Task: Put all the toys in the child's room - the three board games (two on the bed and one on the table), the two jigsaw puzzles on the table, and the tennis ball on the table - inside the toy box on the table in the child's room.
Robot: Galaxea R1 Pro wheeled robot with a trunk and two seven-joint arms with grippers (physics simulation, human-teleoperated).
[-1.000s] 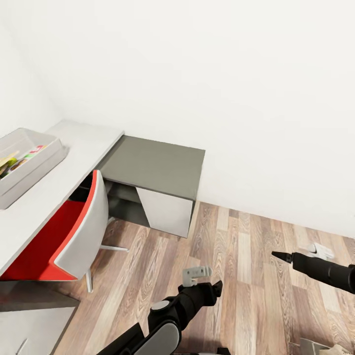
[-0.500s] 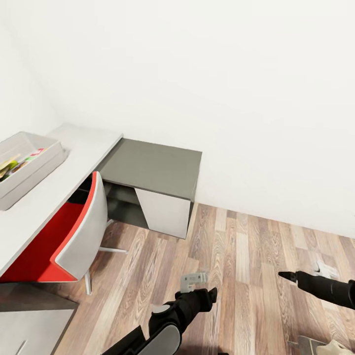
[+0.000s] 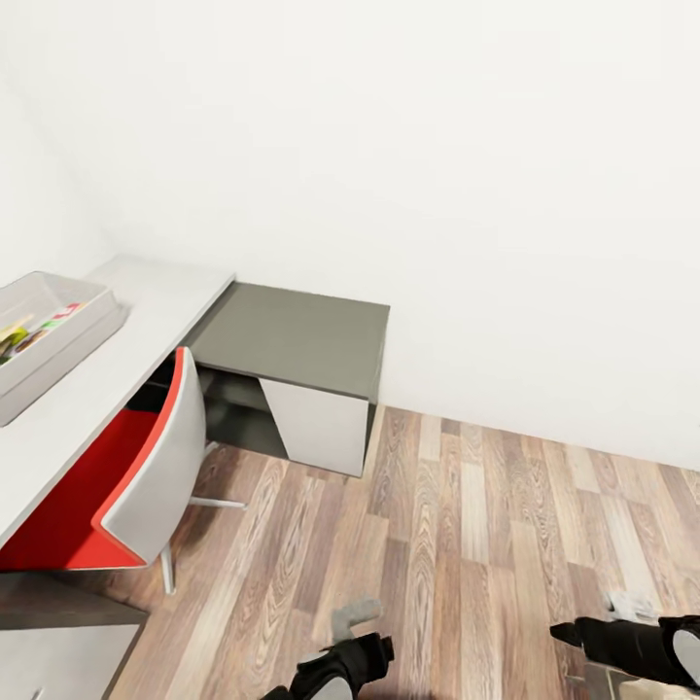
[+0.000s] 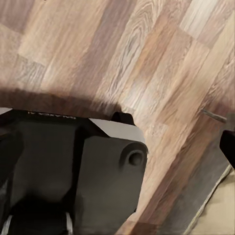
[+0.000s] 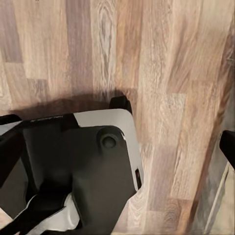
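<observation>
No readable writing. Toy box on table at far left edge, colourful toys inside (kinds unclear). Red chair tucked under. Open plank floor ahead. Left gripper, right gripper: fingers open.

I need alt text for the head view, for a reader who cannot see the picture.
A pale desk along a white wall joins a lower dark-grey section. A grey toy box holding colourful items sits on the desk, and a red and white chair is tucked under it. Two black robot arms reach in over the wood floor.
</observation>
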